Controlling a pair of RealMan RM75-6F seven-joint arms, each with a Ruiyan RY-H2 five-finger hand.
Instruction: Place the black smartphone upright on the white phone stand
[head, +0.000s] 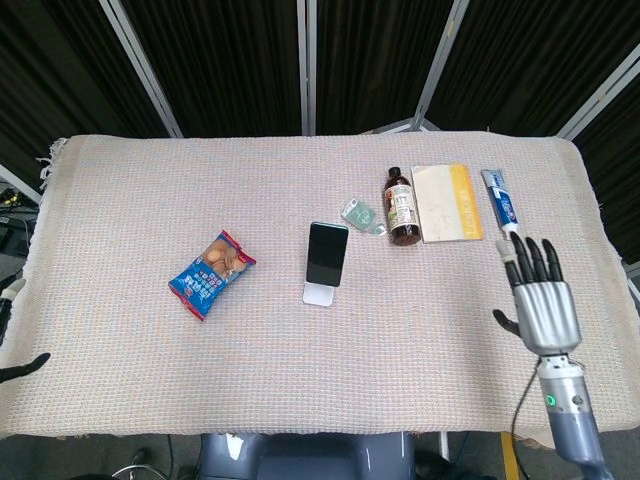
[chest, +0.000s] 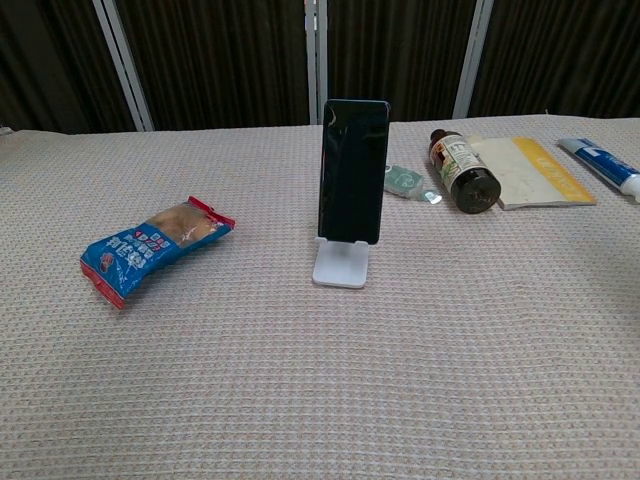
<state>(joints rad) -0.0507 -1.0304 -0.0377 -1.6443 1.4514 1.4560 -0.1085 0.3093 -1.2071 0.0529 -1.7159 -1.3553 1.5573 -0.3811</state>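
The black smartphone (head: 327, 254) stands upright, leaning back on the white phone stand (head: 320, 294) near the middle of the cloth-covered table; in the chest view the smartphone (chest: 353, 170) rises from the stand (chest: 340, 265) with nothing touching it. My right hand (head: 540, 295) hovers at the table's right front edge, far from the phone, fingers spread and holding nothing. It does not show in the chest view. Only a dark sliver (head: 22, 364) at the left edge may belong to my left hand; its state is unreadable.
A blue snack bag (head: 212, 274) lies left of the stand. Behind and right of it lie a small green packet (head: 359, 215), a brown bottle (head: 401, 207), a yellow-and-white booklet (head: 448, 202) and a toothpaste tube (head: 500, 203).
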